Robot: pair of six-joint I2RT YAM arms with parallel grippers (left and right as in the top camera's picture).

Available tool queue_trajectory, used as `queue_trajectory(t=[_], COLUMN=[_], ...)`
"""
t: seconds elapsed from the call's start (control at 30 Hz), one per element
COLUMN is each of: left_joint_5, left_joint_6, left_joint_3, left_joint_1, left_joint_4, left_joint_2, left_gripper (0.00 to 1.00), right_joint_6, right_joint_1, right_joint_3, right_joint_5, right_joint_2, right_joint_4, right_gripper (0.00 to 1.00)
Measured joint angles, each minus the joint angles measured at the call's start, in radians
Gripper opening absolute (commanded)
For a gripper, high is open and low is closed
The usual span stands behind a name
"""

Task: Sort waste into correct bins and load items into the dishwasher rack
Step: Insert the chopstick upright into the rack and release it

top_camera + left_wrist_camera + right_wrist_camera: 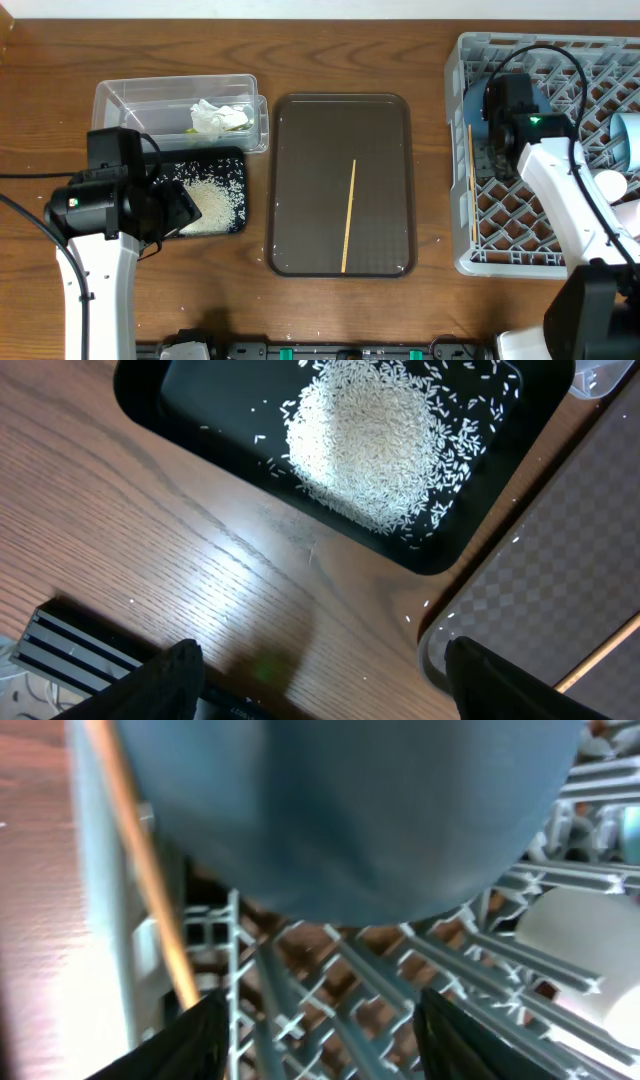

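Note:
My right gripper (490,135) (325,1040) hangs open over the left side of the grey dishwasher rack (560,255) (330,970), only lattice between its fingers. A wooden chopstick (471,190) (150,880) lies in the rack just left of it. The dark blue plate (472,105) (350,810) stands right ahead. A second chopstick (349,215) lies on the brown tray. My left gripper (182,208) (325,685) is open and empty over bare wood by the black tray (235,160) (160,405) with rice (212,198) (375,445). The clear tub (130,100) holds the tissue (215,117).
The brown serving tray (300,150) (560,560) sits mid-table between the bins and the rack. A light blue bowl (630,140) and a pale cup (610,185) (580,950) rest at the rack's right side. A green-yellow scrap (238,124) lies beside the tissue.

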Motion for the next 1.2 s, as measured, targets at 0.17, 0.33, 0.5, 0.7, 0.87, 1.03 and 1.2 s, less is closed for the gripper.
queue_trajectory(t=[0.17,0.33,0.5,0.7,0.87,1.03,1.2], left_joint_5=[0.000,0.000,0.000,0.000,0.000,0.000,0.000], left_joint_6=[0.000,0.000,0.000,0.000,0.000,0.000,0.000], left_joint_3=[0.000,0.000,0.000,0.000,0.000,0.000,0.000], left_joint_1=[0.000,0.000,0.000,0.000,0.000,0.000,0.000], left_joint_4=[0.000,0.000,0.000,0.000,0.000,0.000,0.001], left_joint_2=[0.000,0.000,0.000,0.000,0.000,0.000,0.000], left_gripper=[0.80,0.80,0.80,0.80,0.80,0.80,0.80], right_joint_6=[0.000,-0.001,-0.007,-0.008,-0.015,-0.017,0.005], right_joint_1=[0.003,0.009,0.038,0.042,0.042,0.044,0.062], right_joint_3=[0.000,-0.001,-0.002,-0.002,-0.002,-0.002,-0.002], right_joint_5=[0.072,0.094,0.104,0.143,0.164,0.172,0.216], right_joint_2=[0.026,0.053,0.055,0.055,0.062,0.081,0.119], right_joint_4=[0.039,0.047,0.053,0.073,0.085,0.091,0.099], right_gripper=[0.64,0.67,0.73,0.77,0.84,0.92,0.94])
